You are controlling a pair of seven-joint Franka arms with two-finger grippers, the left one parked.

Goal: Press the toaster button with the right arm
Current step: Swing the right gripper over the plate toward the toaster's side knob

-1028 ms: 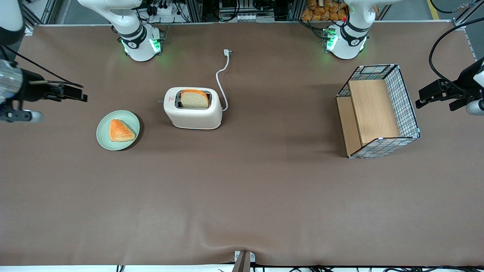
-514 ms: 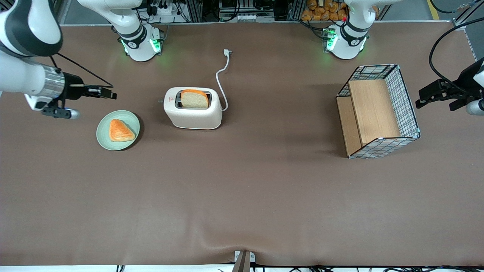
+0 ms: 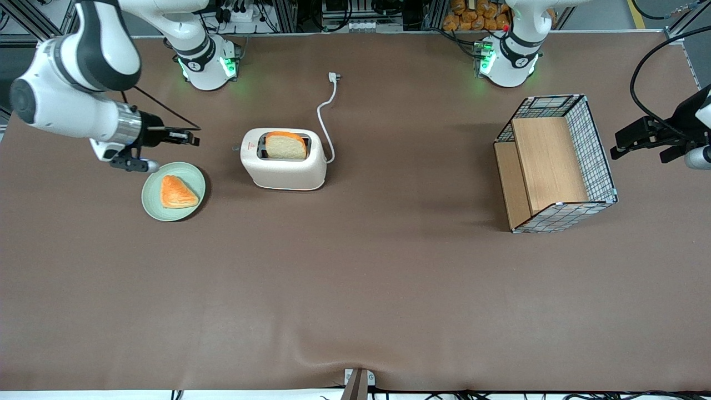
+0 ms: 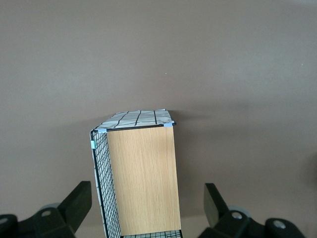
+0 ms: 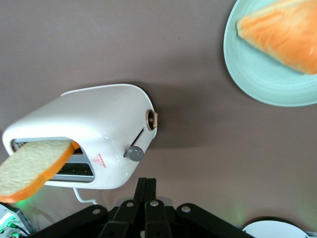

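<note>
Toaster button (image 5: 133, 153): small grey knob on a slot in the narrow end face; probably sprung, wants a firm downward push on top.
Toaster (image 3: 283, 160): mid-counter, rigid, looks light, might slide.
Bread (image 3: 285, 145): upright in the slot.
Logo: red, unreadable.
Gripper (image 3: 189, 137): near the button, above the plate (image 3: 191, 173); fingers pressed together, empty.
</note>
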